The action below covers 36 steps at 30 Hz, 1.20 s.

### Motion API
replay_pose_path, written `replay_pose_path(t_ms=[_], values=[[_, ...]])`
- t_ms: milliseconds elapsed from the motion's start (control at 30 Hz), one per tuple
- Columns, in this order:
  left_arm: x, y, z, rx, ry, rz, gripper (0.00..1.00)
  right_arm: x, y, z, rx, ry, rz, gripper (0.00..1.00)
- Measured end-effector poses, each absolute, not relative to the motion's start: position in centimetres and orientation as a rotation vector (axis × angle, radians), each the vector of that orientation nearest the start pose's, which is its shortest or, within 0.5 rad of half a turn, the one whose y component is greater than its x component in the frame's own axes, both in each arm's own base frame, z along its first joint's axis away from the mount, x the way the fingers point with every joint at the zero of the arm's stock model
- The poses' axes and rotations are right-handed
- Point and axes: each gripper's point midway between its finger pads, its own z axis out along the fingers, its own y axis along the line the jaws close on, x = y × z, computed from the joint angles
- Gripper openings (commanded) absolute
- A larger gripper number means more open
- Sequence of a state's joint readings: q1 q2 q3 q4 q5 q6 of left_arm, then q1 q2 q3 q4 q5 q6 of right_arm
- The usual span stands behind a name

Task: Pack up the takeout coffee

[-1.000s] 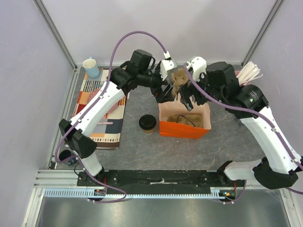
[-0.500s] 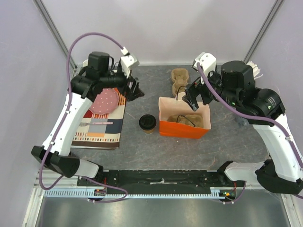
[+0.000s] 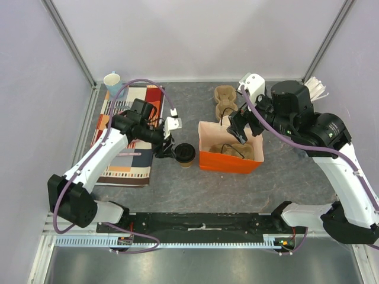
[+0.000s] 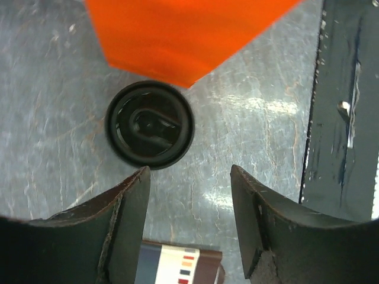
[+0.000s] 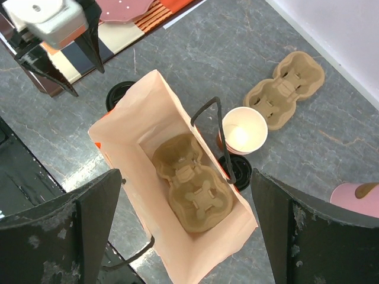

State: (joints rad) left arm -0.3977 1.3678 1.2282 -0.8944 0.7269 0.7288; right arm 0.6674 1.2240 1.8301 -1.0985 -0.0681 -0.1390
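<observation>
The left gripper (image 4: pixel 188 177) is held with jaws apart and empty, just short of the takeout coffee (image 4: pixel 149 124), which stands by a corner of the orange bag (image 4: pixel 183 29). Bare table (image 4: pixel 254 118) is left alongside. The right gripper (image 5: pixel 186 174), spread wide, is poised over the bag's open mouth.

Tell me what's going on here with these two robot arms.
They are packing a takeout coffee. The left gripper is coming down toward the black-lidded cup, jaws apart, not gripping it yet. The cup stands on the table right next to the orange bag. The right gripper hovers open over the bag's mouth, and a cardboard cup carrier already lies inside the bag.
</observation>
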Motion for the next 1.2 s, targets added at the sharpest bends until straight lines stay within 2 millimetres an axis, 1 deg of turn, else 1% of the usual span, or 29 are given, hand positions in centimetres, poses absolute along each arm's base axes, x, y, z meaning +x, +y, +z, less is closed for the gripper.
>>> replay_pose_path(t_ms=[167,267,433,533,667,733,800,867,933,1033,1200], values=[[22.8,-21.2,17.8,1.696,1.666,-0.843,0.56,22.8,18.9,39.3,-0.863,1.906,0.398,0.98],[22.9,-21.8,17.2,1.755,1.595,-0.847,0.54,22.5,18.7,39.3,-0.862,1.902,0.400,0.98],[22.6,-23.5,15.4,1.886,1.504,-0.826,0.54,22.1,18.3,39.3,-0.860,1.897,0.401,0.98],[22.4,-23.9,14.3,1.940,1.486,-0.810,0.54,22.0,18.3,39.1,-0.862,1.899,0.401,0.98],[23.4,-23.7,13.4,1.962,1.494,-0.758,0.53,22.0,18.3,38.8,-0.869,1.904,0.399,0.98],[23.8,-23.7,13.0,1.966,1.498,-0.742,0.50,22.0,18.3,38.6,-0.875,1.906,0.399,0.98],[24.1,-23.7,12.6,1.973,1.503,-0.733,0.49,22.0,18.4,38.4,-0.879,1.911,0.400,0.98],[24.3,-23.7,12.3,1.978,1.505,-0.721,0.44,22.0,18.4,38.4,-0.881,1.912,0.400,0.98],[24.3,-23.7,12.1,1.980,1.507,-0.717,0.39,22.0,18.4,38.4,-0.884,1.911,0.399,0.98],[24.1,-23.8,11.9,1.988,1.505,-0.722,0.35,22.0,18.4,38.3,-0.887,1.911,0.397,0.98],[23.8,-24.0,11.4,2.005,1.506,-0.731,0.32,22.0,18.4,38.3,-0.889,1.909,0.399,0.98]])
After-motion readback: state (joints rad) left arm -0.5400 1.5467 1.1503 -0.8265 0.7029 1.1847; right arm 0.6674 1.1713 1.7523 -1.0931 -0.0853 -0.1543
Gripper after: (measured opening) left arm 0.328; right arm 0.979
